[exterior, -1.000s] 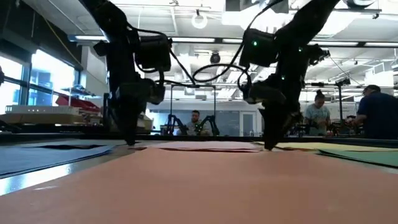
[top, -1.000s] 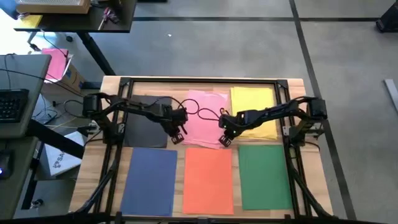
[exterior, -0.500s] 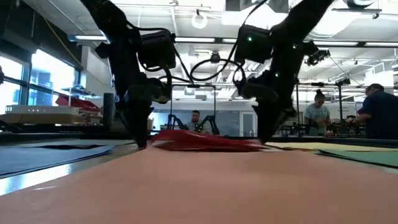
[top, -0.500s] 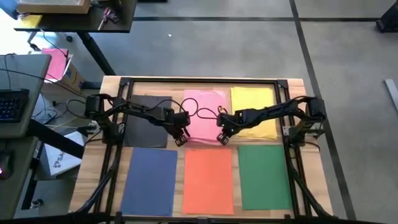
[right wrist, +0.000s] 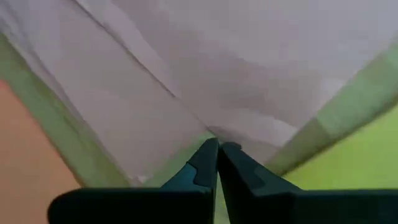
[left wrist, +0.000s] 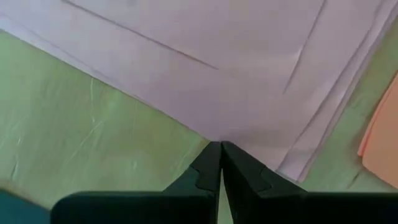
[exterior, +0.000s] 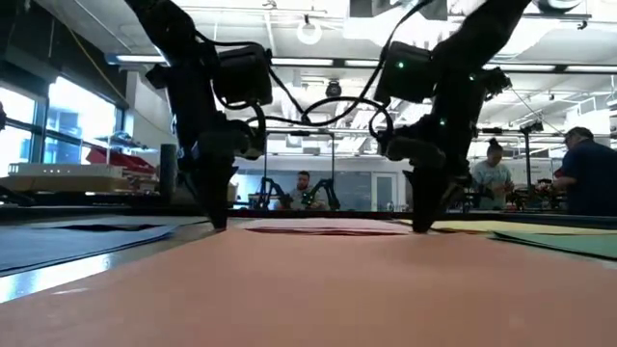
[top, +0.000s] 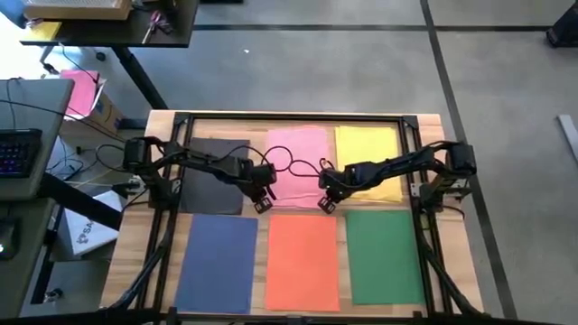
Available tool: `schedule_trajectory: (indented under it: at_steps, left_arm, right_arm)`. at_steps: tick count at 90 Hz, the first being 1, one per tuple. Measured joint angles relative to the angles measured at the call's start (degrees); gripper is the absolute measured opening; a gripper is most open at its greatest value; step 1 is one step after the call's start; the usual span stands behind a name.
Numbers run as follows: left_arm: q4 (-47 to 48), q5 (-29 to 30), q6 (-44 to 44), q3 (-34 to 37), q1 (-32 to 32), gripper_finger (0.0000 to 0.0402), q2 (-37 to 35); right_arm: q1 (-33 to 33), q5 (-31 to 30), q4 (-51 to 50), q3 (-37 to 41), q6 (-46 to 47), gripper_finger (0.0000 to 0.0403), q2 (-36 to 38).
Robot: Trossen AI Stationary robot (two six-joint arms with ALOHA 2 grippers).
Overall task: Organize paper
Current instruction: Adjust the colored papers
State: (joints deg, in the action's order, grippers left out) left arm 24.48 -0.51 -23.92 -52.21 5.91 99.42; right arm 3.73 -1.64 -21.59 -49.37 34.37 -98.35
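Both hands (top: pixel 264 200) on pink paper (top: pixel 298 158)

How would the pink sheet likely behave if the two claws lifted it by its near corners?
The pink sheet looks thin and lies flat, so it would probably sag between the left claw and the right claw. Creases visible in the wrist views suggest it bends easily. Likely very light.

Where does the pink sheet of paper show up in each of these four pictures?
High view: the pink sheet lies mid-table in the far row, between the dark grey sheet and the yellow sheet.
Low view: a thin flat strip between the two arms.
Left wrist view: it fills the upper picture.
Right wrist view: likewise.
Shared landmark: the orange sheet, also at and.
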Motion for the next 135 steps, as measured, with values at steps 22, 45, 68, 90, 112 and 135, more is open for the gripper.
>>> schedule_trajectory:
  at_steps: [22,45,68,90,112,135]
  left_arm:
    - [4.03,1.01,0.52,-2.30,0.33,0.0000,-1.31]
    - [5.19,1.98,0.50,-3.11,1.14,0.0000,-1.53]
    - [2.44,1.11,-0.02,-1.47,1.16,0.0000,1.58]
    - [1.26,1.93,-0.04,-1.28,1.14,0.0000,1.72]
    - [2.71,2.19,-0.52,-1.14,0.38,0.0000,-0.55]
    - [4.29,1.27,-0.82,-1.15,2.16,0.0000,-4.04]
  right_arm:
    - [0.15,0.80,-4.34,-1.89,-4.47,0.0000,3.01]
    - [3.74,-10.43,-3.31,-0.94,-2.57,0.0000,3.53]
    - [6.42,-9.58,-0.45,2.34,-3.31,0.0000,1.69]
    - [4.35,-5.10,0.72,2.48,-7.52,0.0000,1.64]
    - [3.52,1.82,-0.54,2.53,-13.70,0.0000,3.65]
    - [4.41,-7.93,-1.64,2.57,-9.09,0.0000,6.07]
